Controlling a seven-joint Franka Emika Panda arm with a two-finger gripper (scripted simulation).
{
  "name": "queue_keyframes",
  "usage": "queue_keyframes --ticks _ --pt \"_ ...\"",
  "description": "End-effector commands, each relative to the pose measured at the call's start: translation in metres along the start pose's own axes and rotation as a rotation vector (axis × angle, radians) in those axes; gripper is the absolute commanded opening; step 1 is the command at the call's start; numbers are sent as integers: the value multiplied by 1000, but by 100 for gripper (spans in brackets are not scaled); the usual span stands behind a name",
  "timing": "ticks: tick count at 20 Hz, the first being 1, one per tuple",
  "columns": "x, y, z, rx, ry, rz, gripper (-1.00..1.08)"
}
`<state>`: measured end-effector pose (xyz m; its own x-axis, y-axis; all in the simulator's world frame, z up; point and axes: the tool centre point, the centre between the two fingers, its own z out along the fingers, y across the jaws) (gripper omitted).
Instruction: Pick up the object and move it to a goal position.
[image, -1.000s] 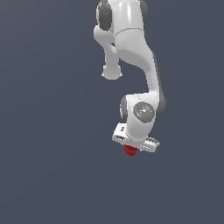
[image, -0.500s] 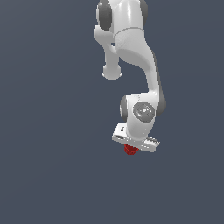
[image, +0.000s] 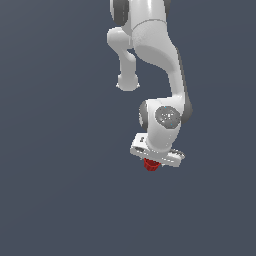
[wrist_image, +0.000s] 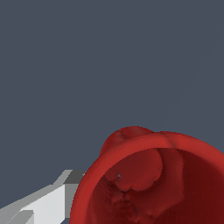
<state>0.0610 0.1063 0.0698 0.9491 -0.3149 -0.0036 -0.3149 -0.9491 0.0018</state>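
Plain dark grey surrounds everything, with no worktop edge to be made out. The red cup (image: 150, 165) is seen directly beneath the claw (image: 152, 163), apparently clamped for carrying, though the fingers are hidden and the grip cannot be confirmed.

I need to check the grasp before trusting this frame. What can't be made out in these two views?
- Gripper fingers: hidden in the exterior view behind the hand body and the red cup; open or shut cannot be told.
- Red cup: the wrist view's edges cut off its near rim and right side.
- Red cup in the exterior view: too small to show its hollow or side bump.
- Goal position: no marker appears in either view.
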Motion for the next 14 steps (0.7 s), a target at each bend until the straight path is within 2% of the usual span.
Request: queue_keyframes --ticks 1,8,14 --pt "-9 -1 -13 1 3 0 -100" --pt "-36 -3 -46 2 3 0 -100" --pt "-49 -4 -63 2 4 0 -100"
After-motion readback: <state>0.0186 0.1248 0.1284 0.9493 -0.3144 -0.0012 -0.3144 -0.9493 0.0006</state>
